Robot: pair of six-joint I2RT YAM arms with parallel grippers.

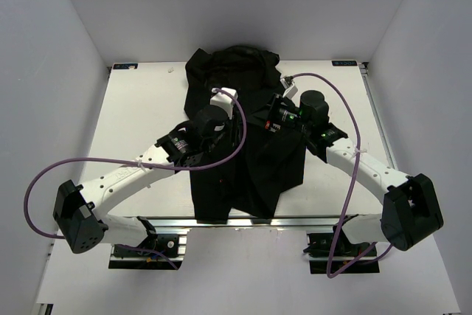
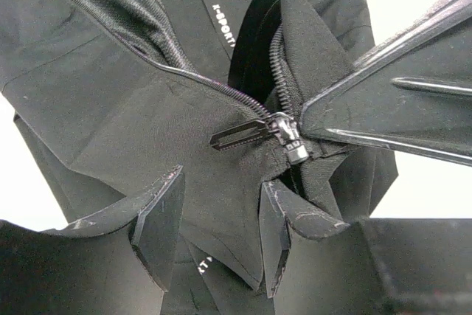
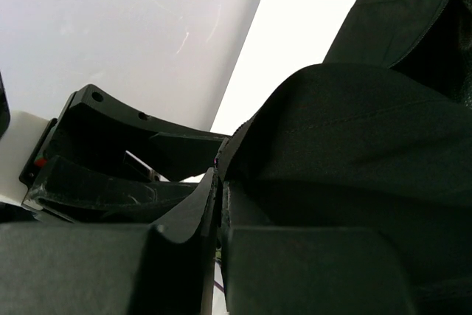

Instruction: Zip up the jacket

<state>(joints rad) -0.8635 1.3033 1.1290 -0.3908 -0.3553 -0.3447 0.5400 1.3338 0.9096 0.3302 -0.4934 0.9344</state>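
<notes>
White walls box in a pale worktop. The jacket lies in the middle of it, collar end at the far side and hem at the near edge. Both arms lean in and meet over its chest. The right tool is closed flat on a fold of the black cloth. The left tool stands about half open with fabric between its fingers, just below the slider; whether it truly bites I cannot tell. Above the slider the teeth part into an open V, so the zipping looks only partway done. The pull tab sticks out sideways, and neither tool has it. The next move, I'd judge, calls for pinching that tab (a small, slippery target) with the cloth pulled taut. Only the left wrist camera shows slider and tab. Overhead the arms hide them, and the right wrist sees cloth, wall and the left tool's fingers.
</notes>
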